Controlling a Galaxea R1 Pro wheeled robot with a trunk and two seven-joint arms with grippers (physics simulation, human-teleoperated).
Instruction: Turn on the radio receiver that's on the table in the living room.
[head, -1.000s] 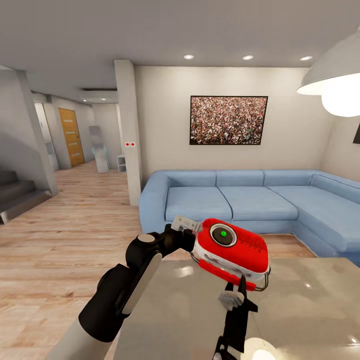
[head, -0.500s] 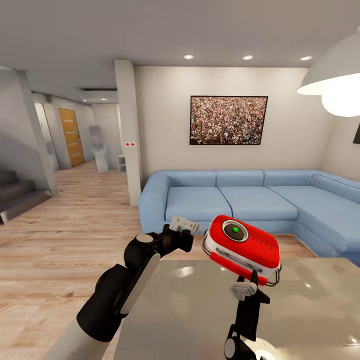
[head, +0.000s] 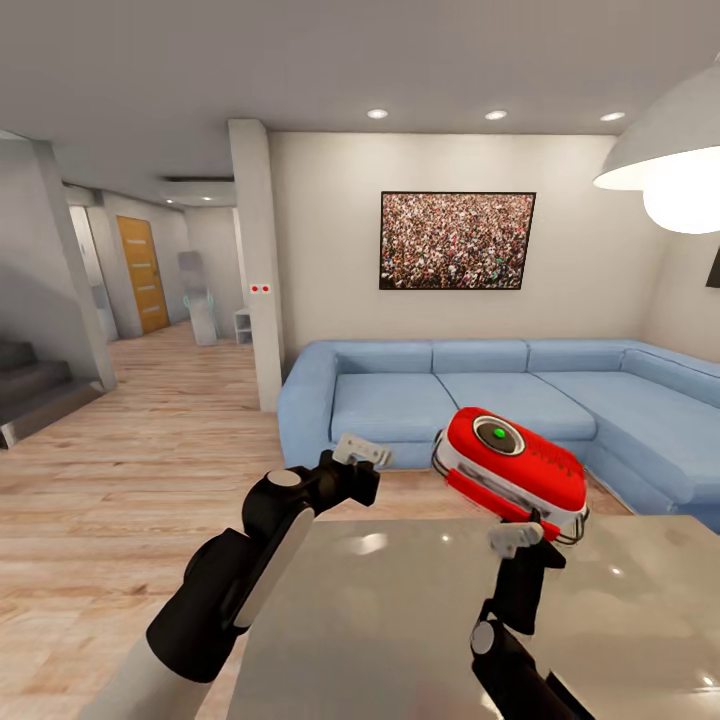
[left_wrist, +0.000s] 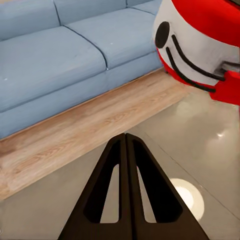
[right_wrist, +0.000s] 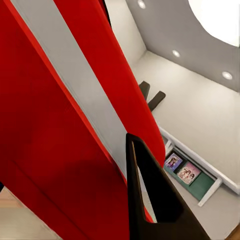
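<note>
Left arm (head: 235, 585): glossy black rounded segments, pale grey cap disc on the joint, long light-grey panel along the forearm, white lower section at frame edge. Small light-grey bracket at the wrist. Right arm (head: 515, 640): black links, grey round joint cap, same grey bracket. Left gripper (left_wrist: 127, 145) fingers: dark brown-black tapered wedges with cut-out slots

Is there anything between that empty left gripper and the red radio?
Nothing visible. The left gripper, fingers together, hangs over the table's far edge. The radio, held up by the right gripper, sits beside it across open air.
</note>
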